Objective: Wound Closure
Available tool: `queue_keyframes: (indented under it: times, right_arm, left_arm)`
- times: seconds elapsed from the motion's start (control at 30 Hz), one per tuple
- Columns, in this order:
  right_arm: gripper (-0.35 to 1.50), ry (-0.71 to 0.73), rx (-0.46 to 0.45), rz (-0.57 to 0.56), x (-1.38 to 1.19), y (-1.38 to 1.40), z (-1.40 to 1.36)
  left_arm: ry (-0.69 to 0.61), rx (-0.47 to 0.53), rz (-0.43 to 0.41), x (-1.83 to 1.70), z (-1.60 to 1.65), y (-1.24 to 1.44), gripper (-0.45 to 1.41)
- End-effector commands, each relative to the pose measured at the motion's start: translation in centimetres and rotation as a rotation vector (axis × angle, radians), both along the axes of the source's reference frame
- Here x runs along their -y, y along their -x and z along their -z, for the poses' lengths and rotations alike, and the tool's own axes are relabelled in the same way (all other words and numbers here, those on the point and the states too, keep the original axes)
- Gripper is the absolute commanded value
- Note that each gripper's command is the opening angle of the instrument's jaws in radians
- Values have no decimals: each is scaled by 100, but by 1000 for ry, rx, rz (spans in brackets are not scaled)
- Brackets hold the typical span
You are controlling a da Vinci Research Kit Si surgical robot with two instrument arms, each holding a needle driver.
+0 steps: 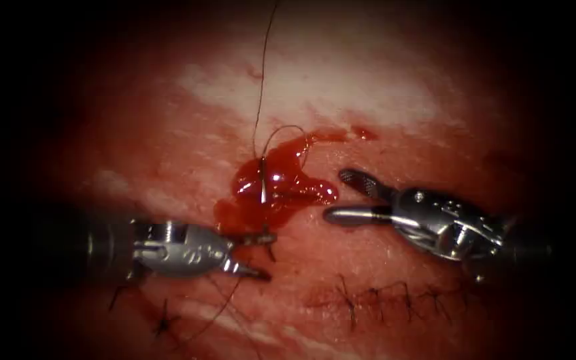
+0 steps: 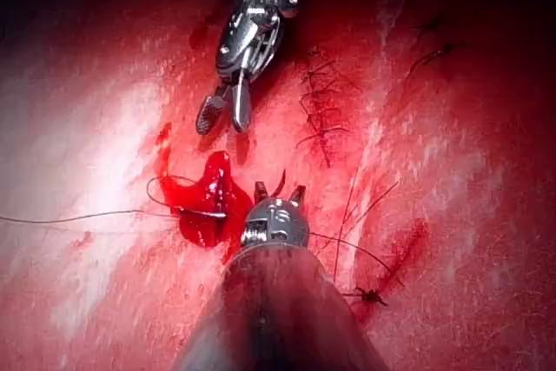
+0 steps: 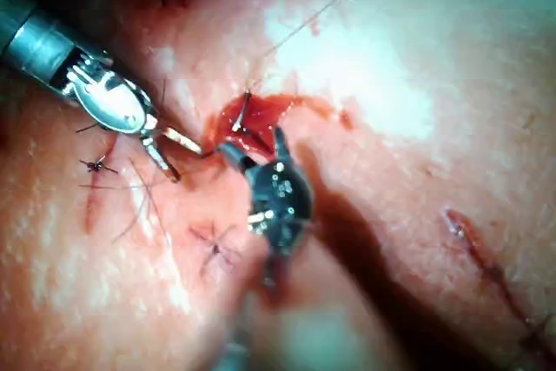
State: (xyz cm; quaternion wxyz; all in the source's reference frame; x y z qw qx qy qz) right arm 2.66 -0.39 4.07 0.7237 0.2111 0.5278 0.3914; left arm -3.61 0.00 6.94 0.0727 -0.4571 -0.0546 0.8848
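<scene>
I see both tools open and holding nothing, left tool (image 1: pixel 251 255) and right tool (image 1: pixel 345 197) beside the fluid (image 1: pixel 278 187), where the needle (image 1: pixel 263 183) stands in the tissue (image 1: pixel 341 87); thin, stiff and probably slippery, I would grip its exposed shaft.

Left tool (image 2: pixel 278 190) — jaws parted, holding nothing, just beside the red fluid (image 2: pixel 207 202) pooled on the tissue (image 2: pixel 95 171). Right tool (image 2: pixel 224 115) — jaws apart, empty. Thread (image 2: pixel 69 217) trails from the pool. Stitched cut (image 2: pixel 323 106) beside the right tool.
</scene>
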Motion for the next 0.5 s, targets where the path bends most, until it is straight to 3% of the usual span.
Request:
queue_keyframes:
  times: [0.03,0.3,0.37,0.4,0.43,0.5]
  right_arm:
    - [116,0,-1,1,8,-8,-6]
    - [113,7,6,-10,15,-18,-11]
    - [109,7,6,-10,15,-18,-10]
    - [106,6,4,-7,15,-17,-10]
    - [103,6,2,-4,15,-17,-10]
    - [98,4,-2,2,16,-15,-10]
  left_arm:
    - [7,16,23,3,-8,8,24]
    - [31,9,34,10,-34,17,17]
    - [39,3,38,12,-40,16,-3]
    - [32,-8,59,11,-42,15,-32]
    - [29,-12,67,10,-42,14,-45]
    - [-17,-16,119,5,-39,6,-45]
